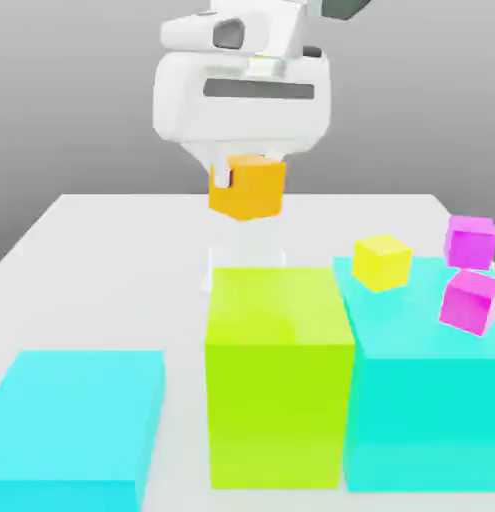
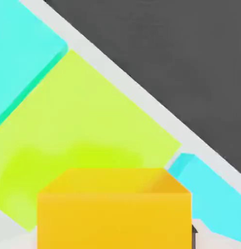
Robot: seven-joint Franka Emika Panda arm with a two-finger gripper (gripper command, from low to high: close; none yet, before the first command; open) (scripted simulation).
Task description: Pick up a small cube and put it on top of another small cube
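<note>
My gripper (image 1: 249, 172) hangs in the air above the table and is shut on a small orange cube (image 1: 248, 188), which is lifted well clear of the surface. In the hand view the orange cube (image 2: 114, 209) sits close up, with the top of the big lime block (image 2: 88, 126) below it. The lime block (image 1: 278, 375) stands in front of and beneath the held cube in the exterior view. A small yellow cube (image 1: 382, 262) rests on the big cyan block (image 1: 421, 400) at the exterior view's right.
Two small magenta cubes (image 1: 472, 241) (image 1: 471, 301) sit at the exterior view's right, by the cyan block's far edge. A lower cyan block (image 1: 79, 425) lies at the exterior view's left front. The white table (image 1: 121, 260) extends behind the blocks.
</note>
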